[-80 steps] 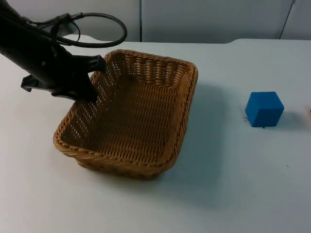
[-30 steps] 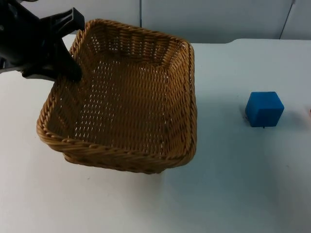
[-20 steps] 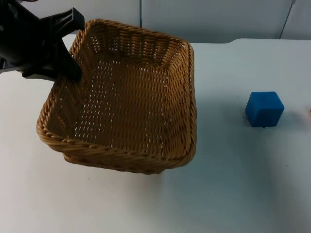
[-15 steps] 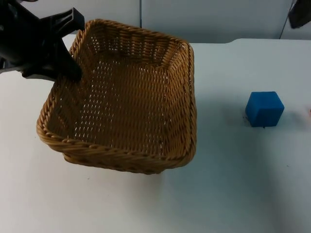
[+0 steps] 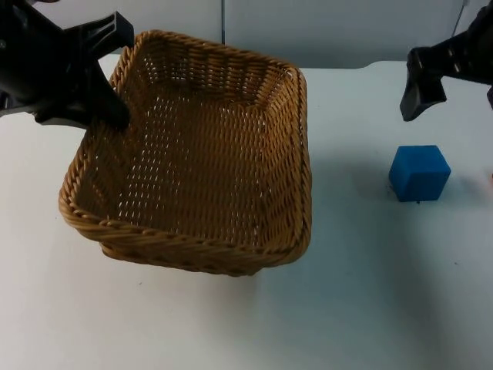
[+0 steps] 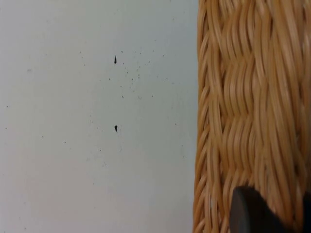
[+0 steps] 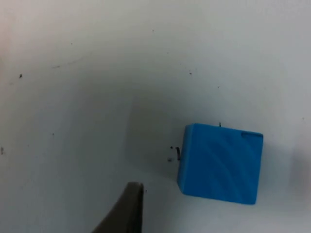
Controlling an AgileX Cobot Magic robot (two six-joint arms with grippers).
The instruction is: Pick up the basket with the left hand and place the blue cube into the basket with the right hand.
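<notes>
The woven wicker basket (image 5: 200,154) hangs tilted above the table, and my left gripper (image 5: 115,77) is shut on its far left rim. In the left wrist view the basket's rim (image 6: 243,97) runs past a black fingertip (image 6: 252,213). The blue cube (image 5: 418,173) sits on the table to the right of the basket. My right gripper (image 5: 454,92) hovers open behind and above the cube, apart from it. The right wrist view looks down on the cube (image 7: 221,162), with one fingertip (image 7: 127,208) to its side.
The white table (image 5: 370,293) stretches in front of the basket and cube. The grey partition wall (image 5: 331,31) closes off the back. A small pinkish thing (image 5: 491,178) peeks in at the right edge beside the cube.
The basket was lifted off the table and has hung still for the last second. My right arm has come in from the upper right and now hovers near the cube.
</notes>
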